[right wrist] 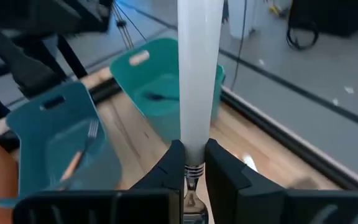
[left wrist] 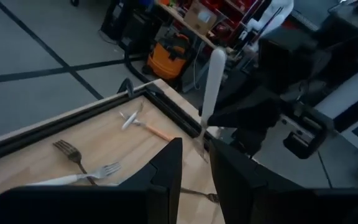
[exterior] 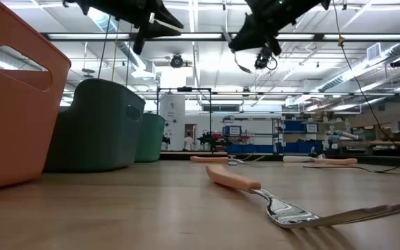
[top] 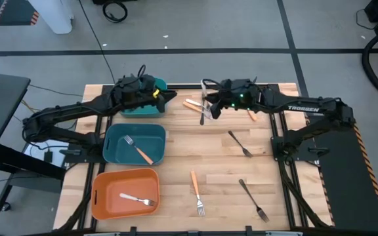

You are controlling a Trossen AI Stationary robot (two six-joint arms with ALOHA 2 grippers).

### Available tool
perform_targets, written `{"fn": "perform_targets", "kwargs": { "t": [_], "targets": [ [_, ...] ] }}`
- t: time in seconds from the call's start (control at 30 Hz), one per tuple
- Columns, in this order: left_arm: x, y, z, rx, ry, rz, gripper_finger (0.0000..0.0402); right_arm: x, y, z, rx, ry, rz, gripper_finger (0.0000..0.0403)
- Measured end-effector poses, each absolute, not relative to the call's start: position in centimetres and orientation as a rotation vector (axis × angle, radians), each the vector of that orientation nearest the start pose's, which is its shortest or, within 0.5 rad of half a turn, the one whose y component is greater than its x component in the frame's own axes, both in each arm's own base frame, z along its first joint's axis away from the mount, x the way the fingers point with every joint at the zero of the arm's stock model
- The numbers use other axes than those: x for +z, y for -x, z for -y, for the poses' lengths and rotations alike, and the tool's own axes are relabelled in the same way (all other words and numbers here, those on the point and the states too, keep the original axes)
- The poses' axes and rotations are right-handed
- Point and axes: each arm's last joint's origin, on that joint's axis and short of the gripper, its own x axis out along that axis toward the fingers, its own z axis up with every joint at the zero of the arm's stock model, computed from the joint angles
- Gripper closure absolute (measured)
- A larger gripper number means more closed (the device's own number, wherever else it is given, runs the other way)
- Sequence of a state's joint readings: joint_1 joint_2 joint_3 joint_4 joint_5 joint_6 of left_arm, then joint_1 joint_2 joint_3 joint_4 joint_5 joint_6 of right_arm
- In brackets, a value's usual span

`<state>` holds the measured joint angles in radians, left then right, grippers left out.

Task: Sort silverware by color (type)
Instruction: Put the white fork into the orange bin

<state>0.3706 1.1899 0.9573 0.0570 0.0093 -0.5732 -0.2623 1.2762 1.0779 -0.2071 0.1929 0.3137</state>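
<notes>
My right gripper (top: 207,108) is over the far middle of the table, shut on a cream-handled utensil (right wrist: 199,74) that stands upright in the air. My left gripper (top: 168,97) hovers just left of it, beside the far teal bin (top: 140,111), open by a narrow gap and empty. In the left wrist view the cream handle (left wrist: 213,81) is straight ahead of my left fingers (left wrist: 166,174). Two orange-handled forks (top: 192,103) (top: 251,115), two black forks (top: 239,143) (top: 252,200) and another orange-handled fork (top: 197,191) lie flat on the table. My right gripper pinches the utensil between its two fingers at the metal neck (right wrist: 194,168), just under the cream handle. The fingers come roughly level from the table's right and lie across it. The utensil is lifted clear, handle up and metal end hanging below.
The near teal bin (top: 164,141) holds an orange-handled fork (top: 138,152). The orange bin (top: 100,196) holds a cream-handled fork (top: 138,198). A dark utensil (right wrist: 160,96) lies in the far teal bin. The bins line the table's left side; bare wood lies between the loose forks.
</notes>
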Motion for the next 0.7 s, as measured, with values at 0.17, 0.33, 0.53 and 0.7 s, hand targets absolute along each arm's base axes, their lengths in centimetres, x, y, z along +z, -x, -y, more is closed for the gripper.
{"fn": "perform_targets", "kwargs": {
  "t": [0.17, 0.33, 0.53, 0.7],
  "targets": [
    [33.1, -25.6, -9.8, 0.394, 0.586, -0.065, 0.031, 32.6, -27.8, 8.0, -0.5, -0.325, -0.328, 0.0357],
    [33.1, -26.2, -9.9, 0.382, 0.583, -0.032, 0.031, 32.3, -28.7, 8.2, -0.474, -0.355, -0.296, 0.0357],
    [32.2, -27.2, -10.4, 0.38, 0.638, -0.029, 0.0309, 32.0, -29.4, 8.2, -0.46, -0.356, -0.274, 0.0357],
    [31.6, -28.1, -10.6, 0.327, 0.679, -0.016, 0.0309, 31.5, -30.0, 8.4, -0.464, -0.355, -0.279, 0.036]
  ]
}}
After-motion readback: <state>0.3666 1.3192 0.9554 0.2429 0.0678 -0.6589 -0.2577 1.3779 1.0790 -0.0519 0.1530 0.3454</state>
